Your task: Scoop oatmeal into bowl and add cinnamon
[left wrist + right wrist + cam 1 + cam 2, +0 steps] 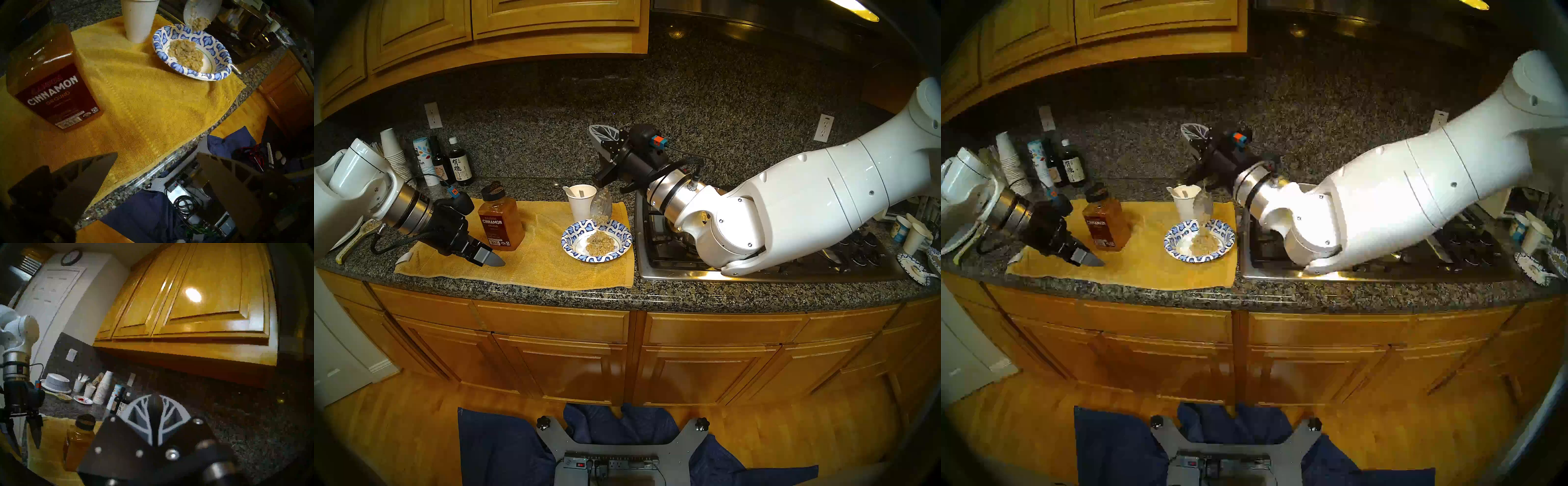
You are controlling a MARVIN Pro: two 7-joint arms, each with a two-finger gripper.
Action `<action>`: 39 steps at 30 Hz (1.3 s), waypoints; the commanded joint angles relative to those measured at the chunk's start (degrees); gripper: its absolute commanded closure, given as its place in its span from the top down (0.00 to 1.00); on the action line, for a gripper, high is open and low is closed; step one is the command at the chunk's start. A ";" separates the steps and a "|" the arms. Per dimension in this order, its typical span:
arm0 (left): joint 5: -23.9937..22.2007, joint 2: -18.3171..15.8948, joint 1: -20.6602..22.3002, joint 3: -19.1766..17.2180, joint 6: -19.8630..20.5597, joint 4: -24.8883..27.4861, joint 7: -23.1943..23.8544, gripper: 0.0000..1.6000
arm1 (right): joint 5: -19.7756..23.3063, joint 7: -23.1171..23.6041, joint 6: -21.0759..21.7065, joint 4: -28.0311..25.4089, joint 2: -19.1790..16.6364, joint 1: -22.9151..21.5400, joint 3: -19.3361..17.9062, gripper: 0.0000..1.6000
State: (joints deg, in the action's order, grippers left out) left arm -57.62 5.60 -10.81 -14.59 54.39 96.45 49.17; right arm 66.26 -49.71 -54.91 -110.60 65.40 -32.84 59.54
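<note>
The right gripper (602, 149) is raised above the back of the counter and points upward toward the wall; its jaws are closed. A large spoon (601, 203) hangs below this hand with its scoop tipped downward over the bowl (575, 234), but the frames do not show clearly how the spoon is held. The left gripper (490, 259) has its jaws wide apart and holds nothing; it hovers over the yellow towel (544, 264), just in front of the cinnamon (500, 220).

The surface is a dark speckled granite counter (653, 298) with wooden cabinets above and below, a wooden floor, and a gas stove (755, 258) at the right of the towel.

The cinnamon stands upright on the towel, its long axis vertical and its black cap on top. It is a clear squarish jar of orange-brown powder with a dark red label facing the front.

The bowl rests on the right end of the towel, near the white paper cup (582, 203). A lumpy tan heap of oatmeal (600, 242) lies in its white centre, and some oatmeal sticks at the lower edge of the spoon.
</note>
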 commanded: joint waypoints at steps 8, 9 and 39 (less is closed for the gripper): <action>-0.06 0.13 1.53 -1.46 -0.15 -0.12 -0.06 1.00 | -8.17 -3.35 -0.09 0.56 -5.19 2.79 -1.75 0.00; -0.07 0.13 1.54 -1.46 -0.15 -0.12 -0.06 1.00 | -8.76 -3.47 -0.09 0.83 -5.57 2.98 -2.03 0.00; -0.07 0.13 1.61 -1.55 -0.17 -0.13 -0.06 1.00 | -14.88 -6.25 -0.09 2.29 -15.60 8.39 -13.53 0.00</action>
State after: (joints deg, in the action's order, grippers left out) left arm -57.62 5.60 -10.82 -14.61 54.31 96.45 49.17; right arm 52.31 -49.70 -54.92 -108.47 53.41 -24.62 50.65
